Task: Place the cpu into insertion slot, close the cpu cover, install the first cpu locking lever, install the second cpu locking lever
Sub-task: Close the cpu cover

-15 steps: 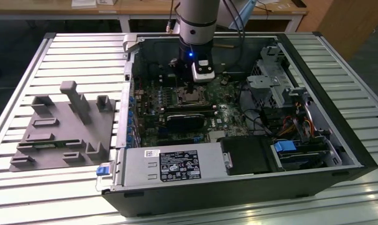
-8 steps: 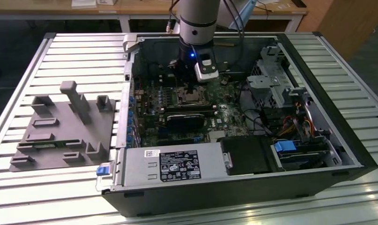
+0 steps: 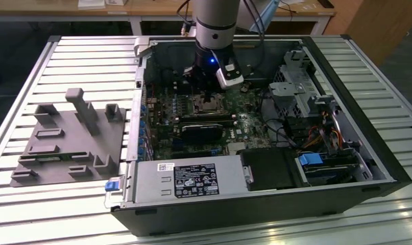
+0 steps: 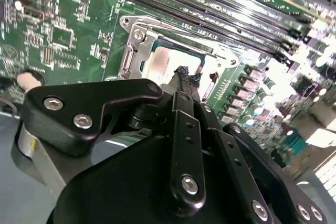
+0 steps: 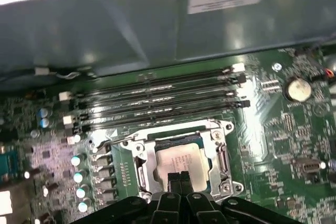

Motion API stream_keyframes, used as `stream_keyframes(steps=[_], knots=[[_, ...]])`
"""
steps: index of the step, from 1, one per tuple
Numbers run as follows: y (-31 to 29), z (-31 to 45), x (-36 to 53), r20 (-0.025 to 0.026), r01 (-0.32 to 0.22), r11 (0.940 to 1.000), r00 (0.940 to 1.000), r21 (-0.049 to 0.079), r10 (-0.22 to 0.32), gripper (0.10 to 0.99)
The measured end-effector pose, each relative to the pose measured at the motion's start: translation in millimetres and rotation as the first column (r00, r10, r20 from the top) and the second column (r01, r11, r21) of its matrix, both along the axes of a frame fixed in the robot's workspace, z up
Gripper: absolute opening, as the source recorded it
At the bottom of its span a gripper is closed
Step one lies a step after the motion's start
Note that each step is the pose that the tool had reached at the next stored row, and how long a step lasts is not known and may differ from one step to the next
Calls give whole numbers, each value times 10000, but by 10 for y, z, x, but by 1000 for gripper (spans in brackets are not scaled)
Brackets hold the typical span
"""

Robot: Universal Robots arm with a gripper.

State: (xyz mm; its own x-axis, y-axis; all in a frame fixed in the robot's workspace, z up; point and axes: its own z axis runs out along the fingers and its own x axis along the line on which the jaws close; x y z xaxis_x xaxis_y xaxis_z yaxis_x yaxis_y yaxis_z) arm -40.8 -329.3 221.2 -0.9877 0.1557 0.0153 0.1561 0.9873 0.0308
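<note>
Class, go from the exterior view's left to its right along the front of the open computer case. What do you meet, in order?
Grey moulded fixture with upright posts → small blue plastic clip → silvery power supply box with a black label → black rectangular panel → blue drive-bay tab.

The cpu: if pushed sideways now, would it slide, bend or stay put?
The cpu looks a flat metal-topped plate, so probably stiff and light. The silvery cpu cover frames its edges, so it likely stays put. Its smooth top may be slippery under the end effector.
</note>
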Motion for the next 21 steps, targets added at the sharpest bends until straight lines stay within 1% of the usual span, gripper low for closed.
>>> stream_keyframes(steps=[3, 6, 7, 9, 10, 11, 12, 14, 18, 21], knots=[[0, -4, 0, 10, -508, 9987, 9987, 19, 508, 106], [0, -9, 0, 32, -1002, 9950, 9950, 38, 1002, 106], [0, -11, 1, 51, -1131, 9936, 9936, 44, 1130, 106], [0, -13, 0, 108, -1336, 9910, 9910, 48, 1336, 106], [-3, -15, -3, 150, -1376, 9905, 9904, 45, 1376, 106], [-6, -17, -9, 177, -1389, 9903, 9902, 41, 1388, 106], [-6, -20, -14, 188, -1389, 9903, 9901, 41, 1388, 106], [-9, -24, -17, 192, -1366, 9906, 9905, 40, 1365, 106], [-10, -30, -22, 191, -1086, 9941, 9939, 38, 1085, 106], [-10, -36, -62, 192, -1005, 9949, 9948, 39, 1004, 106]])
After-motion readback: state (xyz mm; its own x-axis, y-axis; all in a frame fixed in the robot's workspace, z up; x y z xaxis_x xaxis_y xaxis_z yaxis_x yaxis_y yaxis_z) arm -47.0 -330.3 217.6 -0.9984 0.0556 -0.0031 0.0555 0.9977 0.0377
